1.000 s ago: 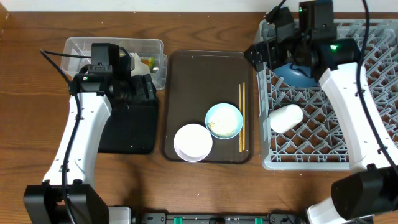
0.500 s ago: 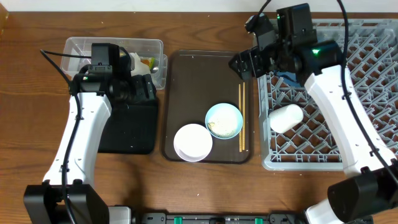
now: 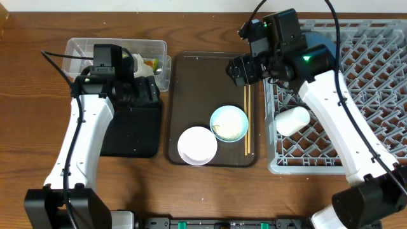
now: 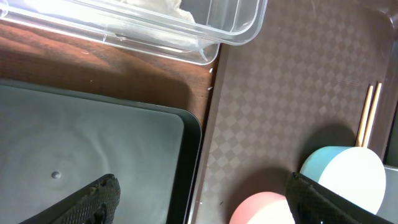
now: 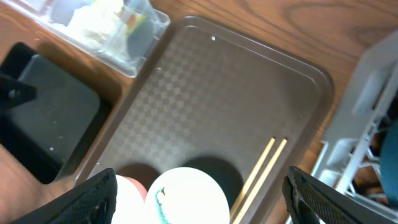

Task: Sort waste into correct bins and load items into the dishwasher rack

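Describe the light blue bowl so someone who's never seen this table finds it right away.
Start at the brown tray in the middle, between the black tray and the grey rack. Of the two bowls on it, the light-blue bowl lies right beside the chopsticks; the pink bowl, its neighbour, is white inside.

Chopsticks (image 3: 248,119) lie on the tray (image 3: 203,89), between a bowl (image 3: 229,123) and the rack (image 3: 375,57)

Brown tray (image 3: 203,83) far half bare, light-blue bowl (image 3: 229,123), pink bowl (image 3: 197,145) block near end, chopsticks (image 3: 247,121) beside
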Robot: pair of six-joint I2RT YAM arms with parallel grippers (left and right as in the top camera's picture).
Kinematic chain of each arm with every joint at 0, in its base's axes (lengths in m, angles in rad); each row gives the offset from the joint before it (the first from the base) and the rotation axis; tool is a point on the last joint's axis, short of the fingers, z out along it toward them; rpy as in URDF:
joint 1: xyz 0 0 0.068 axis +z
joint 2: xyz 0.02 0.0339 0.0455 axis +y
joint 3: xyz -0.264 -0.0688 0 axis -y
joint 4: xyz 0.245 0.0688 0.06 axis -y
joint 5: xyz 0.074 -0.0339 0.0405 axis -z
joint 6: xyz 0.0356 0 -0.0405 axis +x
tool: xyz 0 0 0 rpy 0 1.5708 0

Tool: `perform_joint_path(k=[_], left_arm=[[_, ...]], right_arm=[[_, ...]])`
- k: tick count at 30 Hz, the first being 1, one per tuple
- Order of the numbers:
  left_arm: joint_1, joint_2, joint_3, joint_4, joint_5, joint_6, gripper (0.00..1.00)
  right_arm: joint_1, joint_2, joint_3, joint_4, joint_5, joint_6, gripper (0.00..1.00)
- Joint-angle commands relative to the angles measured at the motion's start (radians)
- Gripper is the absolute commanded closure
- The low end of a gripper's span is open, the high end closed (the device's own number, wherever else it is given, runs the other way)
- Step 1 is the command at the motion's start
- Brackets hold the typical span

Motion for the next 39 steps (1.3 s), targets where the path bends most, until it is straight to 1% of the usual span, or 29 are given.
perform_joint_path(k=[1,13,22,28,31,34,39], left_arm=[[0.003,-0.019,0.005,-0.002,-0.006,0.006,0.13],[0.003,-0.019,0.005,-0.002,-0.006,0.006,0.13],[0.003,-0.019,0.005,-0.002,-0.006,0.006,0.13],[0.003,-0.019,0.005,-0.002,-0.006,0.006,0.13],[0.003,-0.019,0.005,-0.002,-0.006,0.006,0.13],[0.003,-0.019,0.005,-0.002,-0.006,0.006,0.13],[0.003,-0.019,0.005,-0.002,-0.006,0.006,0.13]], right_arm=[[0.024,-0.019,-0.001,-0.005,0.05,0.039,0.17],[0.054,-0.019,-0.001,-0.006,0.063,0.065,0.18],[0.078,-0.019,-0.001,0.006,0.076,0.092,0.2],[0.119,0.016,-0.001,0.032,0.173,0.187,0.22],[0.144,0.049,-0.001,0.035,0.198,0.193,0.24],[0.164,0.088,-0.001,0.026,0.302,0.255,0.25],[0.163,0.129,-0.001,-0.017,0.306,0.281,0.26]])
